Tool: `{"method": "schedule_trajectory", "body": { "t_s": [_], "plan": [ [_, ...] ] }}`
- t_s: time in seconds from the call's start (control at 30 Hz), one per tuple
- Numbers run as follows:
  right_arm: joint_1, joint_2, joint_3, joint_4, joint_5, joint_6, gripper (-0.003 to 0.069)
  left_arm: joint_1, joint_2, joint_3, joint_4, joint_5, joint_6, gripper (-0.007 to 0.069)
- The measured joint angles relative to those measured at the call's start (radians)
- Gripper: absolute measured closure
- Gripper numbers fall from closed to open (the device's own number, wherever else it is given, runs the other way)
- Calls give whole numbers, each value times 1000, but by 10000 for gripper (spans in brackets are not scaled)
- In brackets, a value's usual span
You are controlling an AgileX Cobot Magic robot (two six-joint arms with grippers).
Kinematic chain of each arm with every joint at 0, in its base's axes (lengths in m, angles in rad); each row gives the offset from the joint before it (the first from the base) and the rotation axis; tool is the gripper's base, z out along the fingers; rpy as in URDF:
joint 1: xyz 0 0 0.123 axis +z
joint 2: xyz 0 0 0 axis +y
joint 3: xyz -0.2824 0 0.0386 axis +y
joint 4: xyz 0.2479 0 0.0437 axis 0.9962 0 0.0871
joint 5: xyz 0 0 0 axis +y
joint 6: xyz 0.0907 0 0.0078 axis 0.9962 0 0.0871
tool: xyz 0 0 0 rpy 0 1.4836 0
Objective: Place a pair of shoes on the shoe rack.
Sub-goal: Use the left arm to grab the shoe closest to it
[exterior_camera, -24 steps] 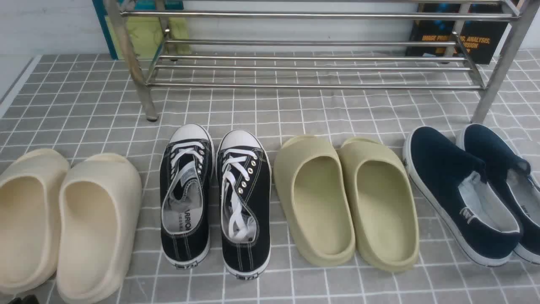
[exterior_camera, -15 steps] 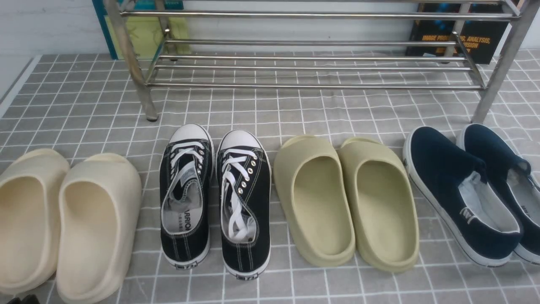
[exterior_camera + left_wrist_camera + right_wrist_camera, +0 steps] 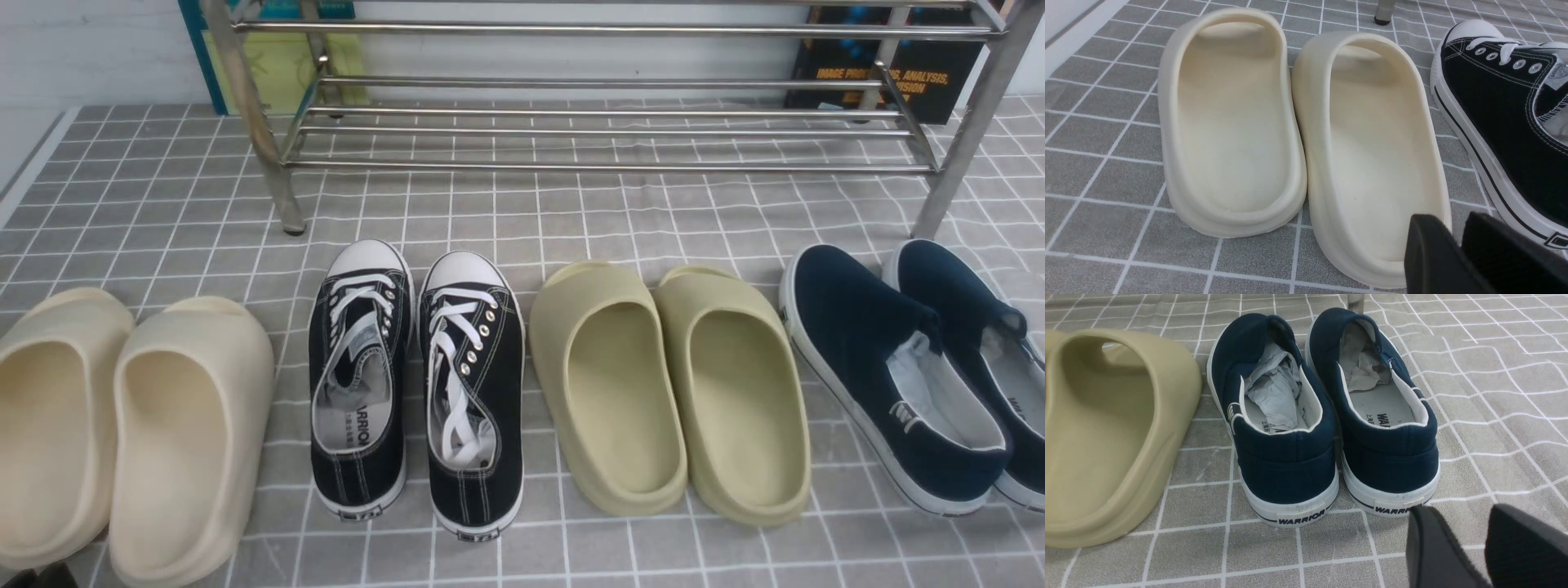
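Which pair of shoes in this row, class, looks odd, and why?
The navy slip-ons at the right end: they lie at a slant, not square to the rack, and crumpled paper is stuffed inside.

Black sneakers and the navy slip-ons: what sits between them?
In the front view, the pair of olive slides lies between the black sneakers and the navy slip-ons, all in one row on the checked cloth.

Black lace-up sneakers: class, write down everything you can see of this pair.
The pair of black sneakers looks like canvas, with white laces, metal eyelets, white rubber toe caps and soles, grey insoles. Both stand upright, side by side, toes toward the shoe rack, on the grey checked cloth, between cream slides and olive slides.
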Motion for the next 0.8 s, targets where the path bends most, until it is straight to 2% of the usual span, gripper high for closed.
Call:
{"method": "schedule_trajectory", "body": {
  "t_s": [0.8],
  "plan": [
    [0,0,0,0,0,0,419,0,0,0,0,-1,0,465]
  ]
}}
